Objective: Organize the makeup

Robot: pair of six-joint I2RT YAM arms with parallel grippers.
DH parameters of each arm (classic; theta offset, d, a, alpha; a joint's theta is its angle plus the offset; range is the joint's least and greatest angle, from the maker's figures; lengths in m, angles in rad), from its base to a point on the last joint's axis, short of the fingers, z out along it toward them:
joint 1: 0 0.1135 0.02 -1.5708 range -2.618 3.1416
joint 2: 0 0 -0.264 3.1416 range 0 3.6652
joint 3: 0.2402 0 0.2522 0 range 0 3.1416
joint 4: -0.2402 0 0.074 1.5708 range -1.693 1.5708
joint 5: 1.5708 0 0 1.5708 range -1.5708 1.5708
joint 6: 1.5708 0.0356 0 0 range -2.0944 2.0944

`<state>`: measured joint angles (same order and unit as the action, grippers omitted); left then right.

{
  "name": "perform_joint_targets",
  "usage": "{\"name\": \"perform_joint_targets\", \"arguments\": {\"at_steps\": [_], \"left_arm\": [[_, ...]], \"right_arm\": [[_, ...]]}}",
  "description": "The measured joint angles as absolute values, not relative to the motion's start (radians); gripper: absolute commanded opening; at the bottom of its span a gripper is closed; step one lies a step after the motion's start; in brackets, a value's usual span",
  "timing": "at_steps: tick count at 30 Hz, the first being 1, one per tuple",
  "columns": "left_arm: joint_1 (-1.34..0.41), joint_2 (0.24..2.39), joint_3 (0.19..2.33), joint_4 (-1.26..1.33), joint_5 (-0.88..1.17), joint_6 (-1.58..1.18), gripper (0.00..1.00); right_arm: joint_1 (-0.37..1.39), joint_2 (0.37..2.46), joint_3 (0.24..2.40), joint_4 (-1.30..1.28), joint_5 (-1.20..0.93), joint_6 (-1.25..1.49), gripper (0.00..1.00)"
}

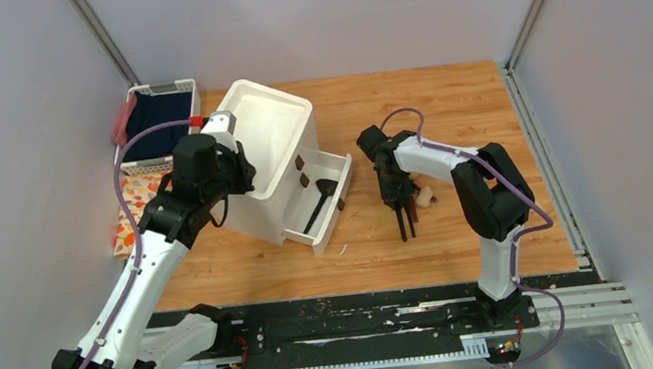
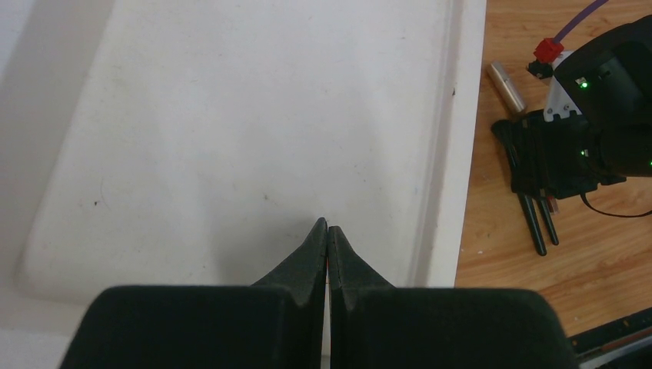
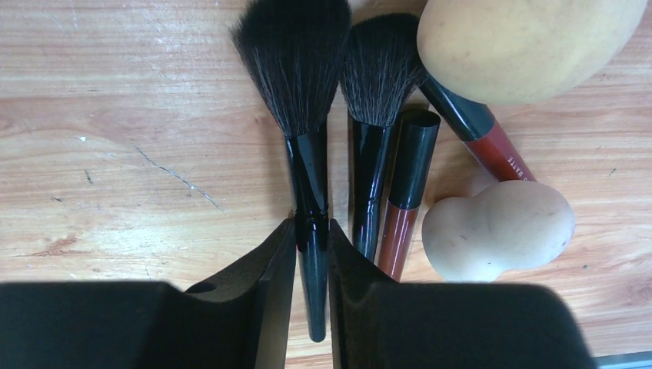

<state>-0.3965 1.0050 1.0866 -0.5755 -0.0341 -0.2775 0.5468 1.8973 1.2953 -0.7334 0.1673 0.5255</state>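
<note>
Right wrist view: the right hand (image 3: 311, 227) is narrowed onto the handle of a big-bristled black brush (image 3: 302, 131), one finger on each side, with the brush lying flat on the wooden bench (image 3: 115, 115). Just beside it lies a smaller black brush (image 3: 371, 123), and next to that a reddish-brown stick (image 3: 404, 200) with a black cap, close against the smaller brush's handle. A beige gourd-shaped sponge (image 3: 500, 231) sits just right of the stick — beyond it a larger beige sponge (image 3: 530, 42) rests over a second dark stick (image 3: 484, 138) with a red-brown end.

In the left wrist view the left hand (image 2: 328, 231) has its fingertips pressed together, holding nothing, over a flat face of the white box (image 2: 231, 115).

From the top external view, the box's lowest drawer (image 1: 322, 241) stands open — a black brush-like item (image 1: 319, 204) lies inside it.
</note>
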Motion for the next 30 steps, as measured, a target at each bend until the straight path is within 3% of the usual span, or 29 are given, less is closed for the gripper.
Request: {"name": "perform_joint_targets", "arguments": {"at_steps": [2,3,15,22,30], "left_arm": [[-0.397,1.005,1.086,-0.574,-0.034,-0.278,0.0],[-0.397,1.005,1.086,-0.574,-0.034,-0.278,0.0],[-0.397,1.005,1.086,-0.573,-0.034,-0.278,0.0],[-0.397,1.005,1.086,-0.573,-0.034,-0.278,0.0],[-0.397,1.002,1.086,-0.575,-0.035,-0.278,0.0]], "right_arm": [[0.545,1.897,1.295,-0.731,0.161,0.523,0.02],[0.544,1.897,1.294,-0.731,0.157,0.519,0.0],[0.554,1.75,1.218,-0.676,0.05,0.564,0.0],[0.595,1.591,1.319,-0.593,-0.127,0.637,0.0],[0.641,1.727,1.37,-0.383,-0.348,0.756,0.0]]}}
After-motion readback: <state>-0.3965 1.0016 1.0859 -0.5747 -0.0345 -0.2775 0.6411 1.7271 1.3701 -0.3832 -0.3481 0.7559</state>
